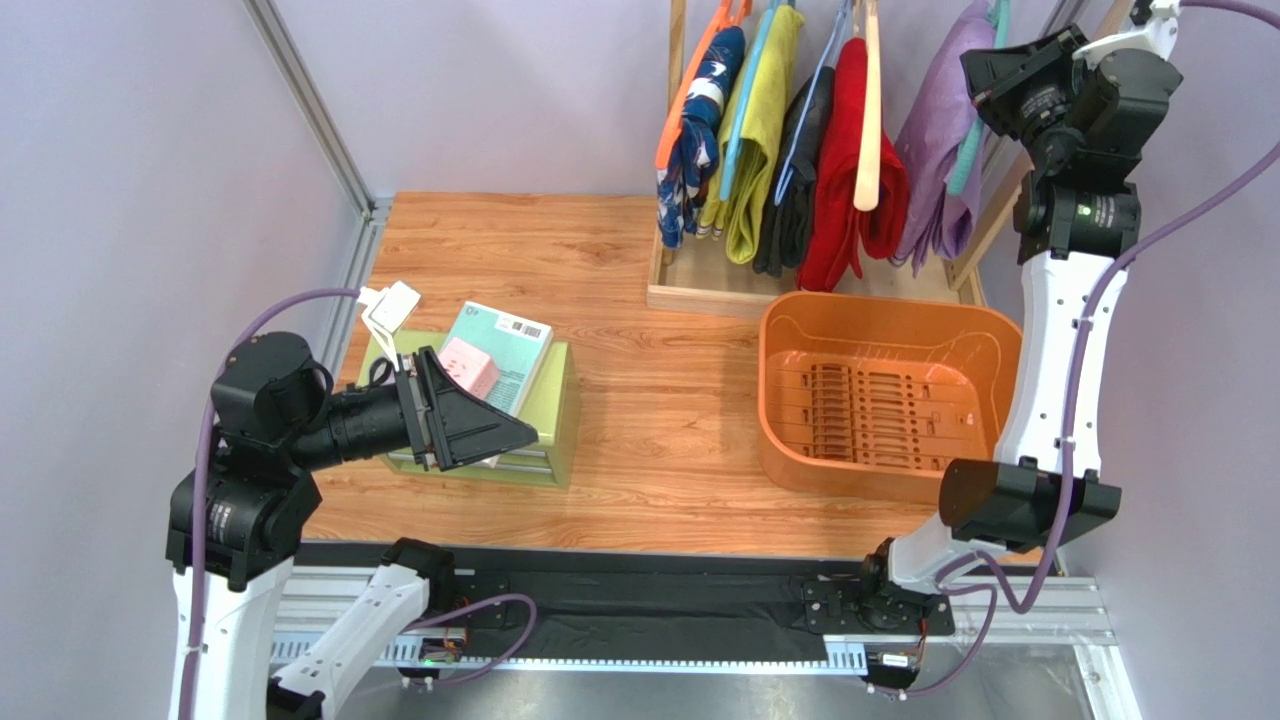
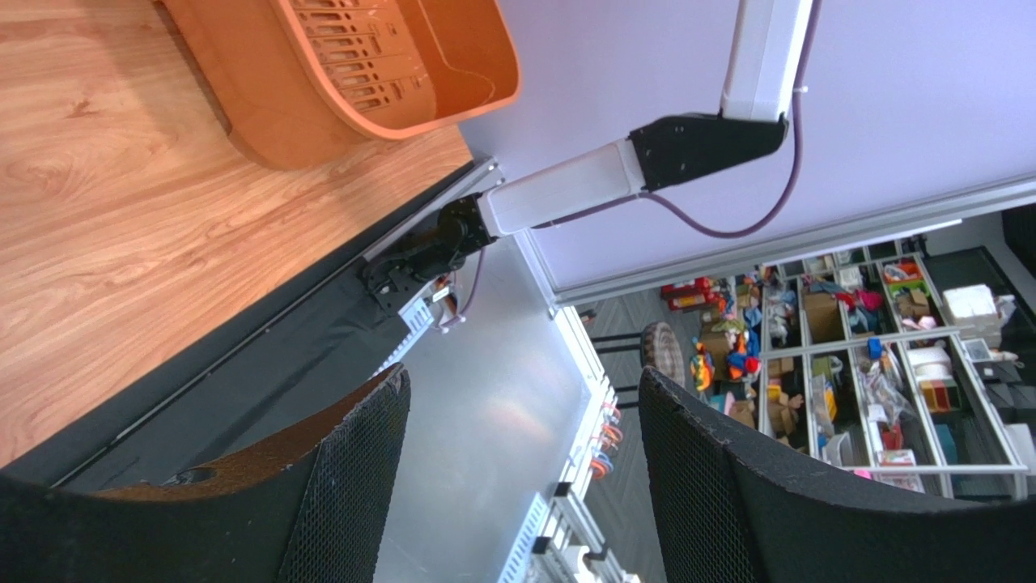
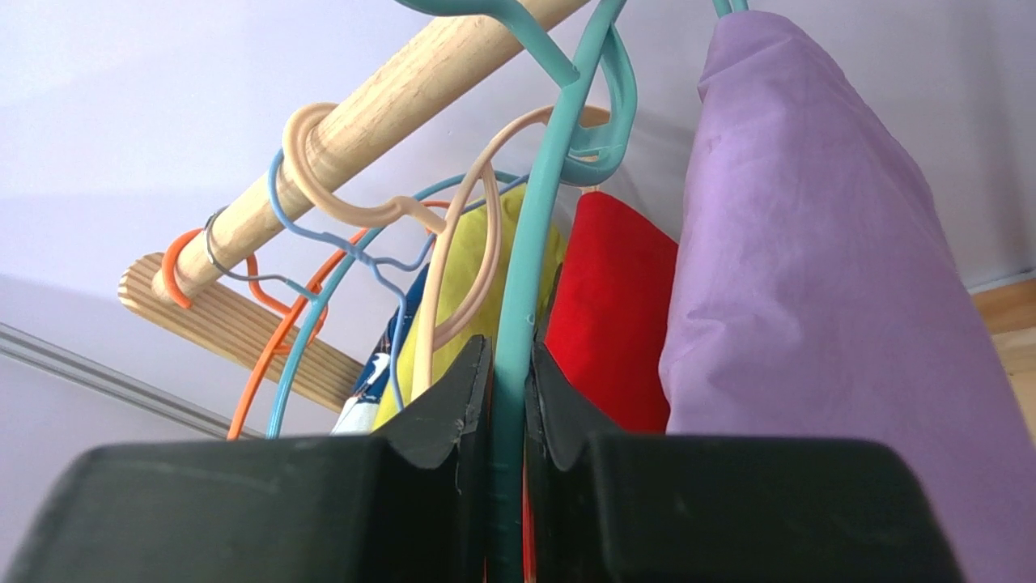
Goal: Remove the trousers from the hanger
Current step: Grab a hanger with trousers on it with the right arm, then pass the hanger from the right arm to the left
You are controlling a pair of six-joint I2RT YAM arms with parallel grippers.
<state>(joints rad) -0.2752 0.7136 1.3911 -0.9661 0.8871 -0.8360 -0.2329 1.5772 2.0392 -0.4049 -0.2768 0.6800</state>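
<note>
Right end effector (image 3: 508, 364) is pinched narrow on the thin arm of a teal hanger (image 3: 535, 243), jaws closed on the plastic below its hook. Lilac trousers (image 3: 803, 279) hang just beside the grip on the right and seem to be draped over this hanger. Red trousers (image 3: 614, 304) are next behind them. Black trousers (image 1: 796, 165), yellow-green trousers (image 1: 763, 120) and navy patterned trousers (image 1: 699, 128) follow along the same wooden rail (image 3: 401, 103). All five pairs are on their hangers at the back of the tabletop (image 1: 631, 300). None lies in the orange basket (image 1: 887, 300) in front of the rack.

Step in hand: hanger grasped, removal not yet started. Next move likely calls for lifting the hook up and off the rail, or holding the hanger firm while the cloth slides off. Neighbouring hooks sit close, so a snag is possible.

Left end effector (image 2: 523, 474) is spread wide, holding nothing, well apart from the rack, by a green box (image 1: 549, 420).
</note>
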